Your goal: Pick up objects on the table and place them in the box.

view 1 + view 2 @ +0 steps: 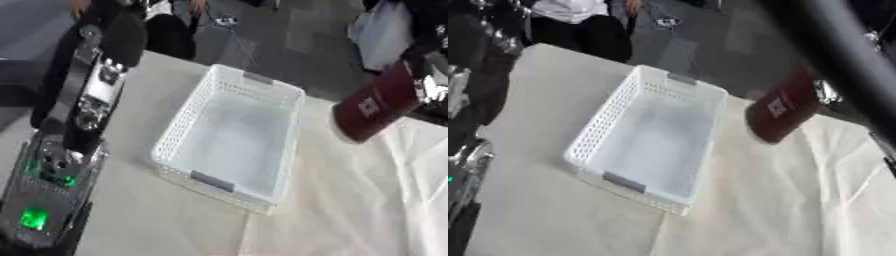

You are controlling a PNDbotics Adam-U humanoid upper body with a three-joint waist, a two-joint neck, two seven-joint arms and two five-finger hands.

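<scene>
— Where is the item?

— A dark red canister [376,106] hangs above the table [157,220], just right of the white perforated basket [229,137], tilted, its top end at the right hand [429,87].

— The grasp?

— Blurred; I cannot tell how those fingers sit.

— The left side?

— Its arm [74,130] stands over the table's left edge, green lights lit; the hand itself I cannot make out.
</scene>
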